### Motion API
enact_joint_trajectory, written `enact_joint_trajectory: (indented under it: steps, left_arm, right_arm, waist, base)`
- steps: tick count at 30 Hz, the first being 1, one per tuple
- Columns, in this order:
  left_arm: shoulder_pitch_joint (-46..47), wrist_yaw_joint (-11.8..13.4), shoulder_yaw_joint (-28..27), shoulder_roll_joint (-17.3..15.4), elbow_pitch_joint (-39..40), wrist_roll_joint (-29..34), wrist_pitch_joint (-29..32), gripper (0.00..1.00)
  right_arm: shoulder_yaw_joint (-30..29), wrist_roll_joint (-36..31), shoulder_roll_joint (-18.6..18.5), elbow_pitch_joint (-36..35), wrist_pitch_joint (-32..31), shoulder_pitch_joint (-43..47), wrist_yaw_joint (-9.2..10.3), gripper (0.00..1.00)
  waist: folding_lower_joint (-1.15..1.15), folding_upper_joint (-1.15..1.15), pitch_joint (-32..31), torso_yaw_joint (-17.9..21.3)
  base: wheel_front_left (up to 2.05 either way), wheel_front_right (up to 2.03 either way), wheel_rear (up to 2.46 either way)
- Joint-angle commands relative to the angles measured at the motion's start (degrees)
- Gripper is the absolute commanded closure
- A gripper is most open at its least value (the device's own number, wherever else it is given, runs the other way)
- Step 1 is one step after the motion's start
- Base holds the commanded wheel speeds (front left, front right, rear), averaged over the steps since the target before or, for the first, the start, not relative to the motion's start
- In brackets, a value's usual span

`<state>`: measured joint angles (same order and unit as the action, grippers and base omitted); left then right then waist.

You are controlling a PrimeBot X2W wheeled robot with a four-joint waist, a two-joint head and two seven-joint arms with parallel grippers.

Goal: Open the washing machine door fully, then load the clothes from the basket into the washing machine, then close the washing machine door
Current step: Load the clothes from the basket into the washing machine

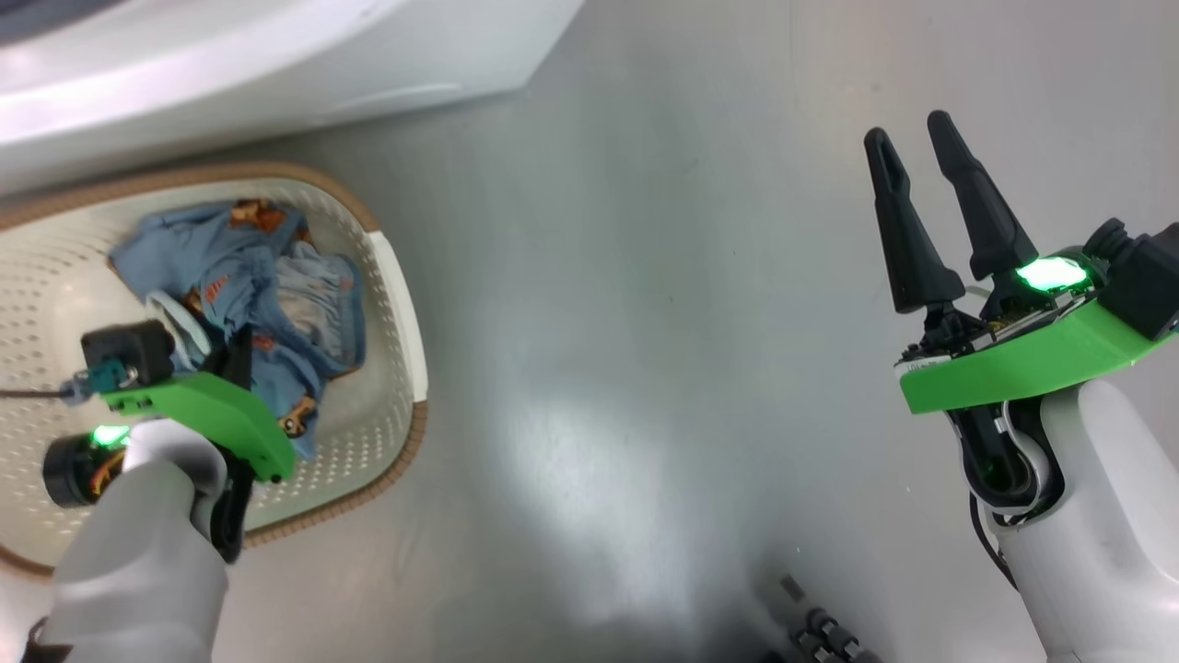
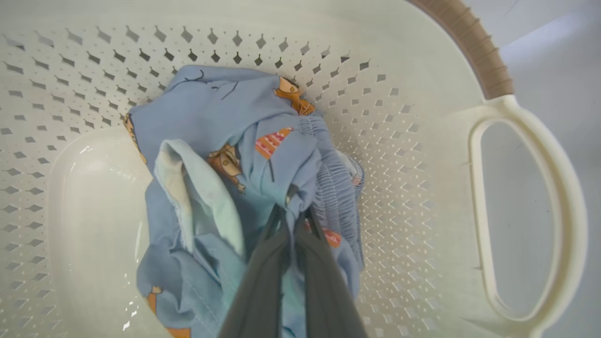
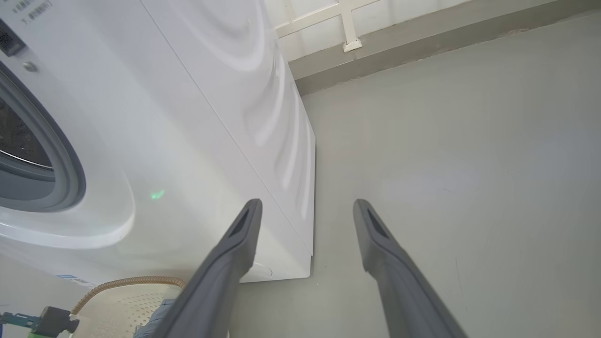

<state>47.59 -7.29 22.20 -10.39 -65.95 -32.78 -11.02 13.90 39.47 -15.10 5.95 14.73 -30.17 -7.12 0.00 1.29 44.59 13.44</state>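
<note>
Left gripper (image 2: 293, 211) is sitting down inside the basket (image 2: 422, 117), jaws pinched almost together on a fold of the light-blue clothes (image 2: 211, 141). The rest of the pile is lying bunched just ahead of the fingertips and to either side of them on the basket bottom. Right gripper (image 1: 907, 126) is hanging over bare floor (image 1: 645, 322), jaws spread wide and gripping nothing, with the washing machine (image 3: 188, 117) standing off its left finger and the grey gasket (image 3: 70, 173) showing at that side

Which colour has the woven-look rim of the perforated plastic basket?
Brown rim; the left wrist view shows it best.
</note>
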Motion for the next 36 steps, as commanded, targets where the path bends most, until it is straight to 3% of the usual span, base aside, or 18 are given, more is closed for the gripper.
enact_joint_trajectory:
  steps: [1,22,36]
  left_arm:
    - [-2.6,-0.2,-0.5,-1.7,1.1,-1.1,-0.8,1.00]
    - [-12.8,-0.2,5.0,-3.0,12.5,-7.9,-3.9,1.00]
    - [-22.8,1.6,-0.1,-4.0,28.1,-2.2,-4.0,1.00]
  right_arm:
    - [0.5,0.0,-0.8,-1.0,0.3,3.0,-0.36,0.00]
    - [-0.3,-0.3,-1.9,1.2,0.3,7.7,-0.36,0.00]
    - [-1.4,-0.7,-2.4,2.2,0.3,11.6,-0.36,0.00]
  waist:
    - [0.00,0.00,-2.9,-1.3]
    - [0.00,0.00,-15.8,-5.3]
    - [0.00,0.00,-22.8,-7.2]
  base:
    - [0.00,0.00,0.00]
    - [0.00,0.00,0.00]
    - [0.00,0.00,0.00]
